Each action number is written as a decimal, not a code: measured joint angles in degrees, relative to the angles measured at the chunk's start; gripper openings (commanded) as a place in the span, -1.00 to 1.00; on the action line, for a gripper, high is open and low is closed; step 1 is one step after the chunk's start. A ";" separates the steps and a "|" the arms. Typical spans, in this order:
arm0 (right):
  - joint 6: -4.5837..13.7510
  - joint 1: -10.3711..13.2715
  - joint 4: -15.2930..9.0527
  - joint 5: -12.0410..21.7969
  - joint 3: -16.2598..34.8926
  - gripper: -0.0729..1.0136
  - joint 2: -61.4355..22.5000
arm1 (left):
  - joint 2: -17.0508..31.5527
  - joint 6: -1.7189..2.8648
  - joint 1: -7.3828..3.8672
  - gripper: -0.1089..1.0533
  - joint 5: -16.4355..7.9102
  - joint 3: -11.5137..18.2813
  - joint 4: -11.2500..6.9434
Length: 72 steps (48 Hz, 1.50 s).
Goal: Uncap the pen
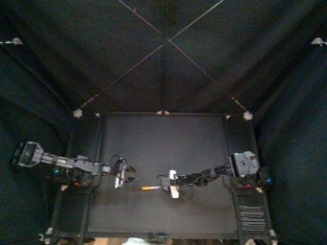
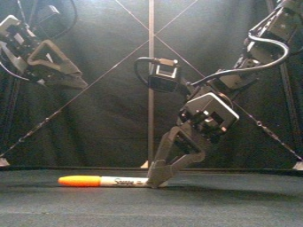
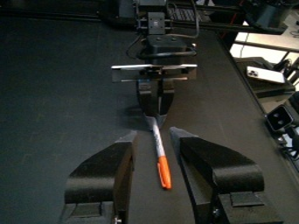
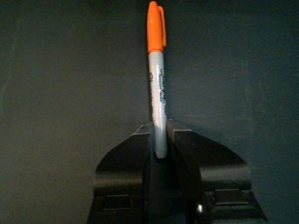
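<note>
Orange cap (image 2: 77, 180) pointing left, the pen (image 2: 119, 181) lay flat on the black table (image 2: 236, 202), around the middle and somewhat toward the near side. I saw the right gripper (image 2: 158, 177) angled down to the table, its jaws clamped on the pen's right end. The left gripper (image 1: 124, 173) hung raised on the left, jaws spread wide, facing the cap but touching nothing.
</note>
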<state>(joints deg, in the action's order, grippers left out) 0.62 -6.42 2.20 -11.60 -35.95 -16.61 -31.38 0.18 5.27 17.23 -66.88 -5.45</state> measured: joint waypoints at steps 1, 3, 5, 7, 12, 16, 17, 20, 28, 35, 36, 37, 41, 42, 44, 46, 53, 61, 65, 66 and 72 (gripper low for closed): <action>0.00 0.09 0.00 -0.09 0.00 0.13 0.09 | 0.09 -0.09 0.00 0.47 0.18 0.09 0.00; -0.09 0.18 0.00 0.00 0.00 0.13 0.26 | 0.18 -0.09 -0.18 0.47 0.53 0.35 0.00; -0.09 0.35 -0.09 0.09 0.00 0.13 0.70 | 0.35 -0.09 -0.18 0.47 1.05 0.53 -0.09; -0.26 0.70 -0.18 0.09 0.00 0.13 1.58 | 0.79 0.00 -0.26 0.47 1.76 0.88 -0.09; -0.88 1.76 -0.79 0.09 0.00 0.13 5.10 | 1.85 -0.18 -0.26 0.48 3.25 1.85 -0.18; -0.44 3.43 -1.67 0.09 0.00 0.13 8.79 | 3.08 -0.26 -0.35 0.48 3.69 2.64 -0.26; -0.53 3.87 -1.85 0.00 -0.09 0.13 9.58 | 3.43 -0.26 -0.44 0.48 3.87 2.81 -0.18; -0.62 4.92 -2.72 0.09 -0.18 0.13 11.78 | 4.13 -0.18 -0.62 0.48 4.04 3.08 -0.26; -0.79 6.94 -5.54 0.00 -0.35 0.13 16.00 | 5.01 -0.09 -0.62 0.48 4.48 4.04 -0.26; -0.70 7.91 -7.38 -1.05 -0.53 0.13 18.19 | 5.01 -0.09 -0.88 0.48 4.57 4.22 -0.26; -0.70 7.91 -7.56 -1.14 -0.53 0.13 18.28 | 5.01 -0.09 -1.05 0.48 4.57 4.22 -0.35; -0.62 8.00 -7.73 -1.14 -0.53 0.13 18.37 | 5.10 -0.09 -1.14 0.48 4.57 4.22 -0.35; -0.62 8.00 -8.00 -1.32 -0.53 0.13 18.63 | 5.10 -0.09 -2.02 0.48 4.57 4.22 -0.44; -0.79 8.09 -8.09 -1.32 -0.53 0.13 18.63 | 5.10 -0.09 -2.29 0.48 4.57 4.22 -0.44; -0.70 8.00 -8.17 -1.32 -0.53 0.13 18.72 | 5.01 -0.09 -2.90 0.48 4.57 4.22 -0.44; -0.70 8.09 -8.17 -1.41 -0.53 0.13 18.72 | 5.10 -0.18 -3.52 0.48 4.57 4.22 -0.53; -0.62 8.09 -8.17 -1.41 -0.44 0.13 18.72 | 5.10 -0.26 -4.48 0.48 4.57 4.22 -0.53; -0.70 8.17 -8.17 -1.41 -0.53 0.13 19.16 | 5.10 -0.09 -4.39 0.48 4.57 4.22 -0.53; -0.70 8.26 -8.17 -1.41 -0.62 0.13 19.51 | 5.10 0.00 -4.39 0.48 4.66 4.13 -0.53; -0.70 8.35 -8.26 -1.41 -0.53 0.13 19.51 | 5.10 0.00 -4.39 0.48 4.57 4.13 -0.53; -0.70 8.79 -8.17 -1.41 -0.79 0.13 19.86 | 5.10 0.00 -4.31 0.48 4.57 4.04 -0.53</action>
<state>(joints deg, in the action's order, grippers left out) -0.09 2.37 -5.98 -13.01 -36.74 3.25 -26.28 0.18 0.97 21.80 -62.84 -5.98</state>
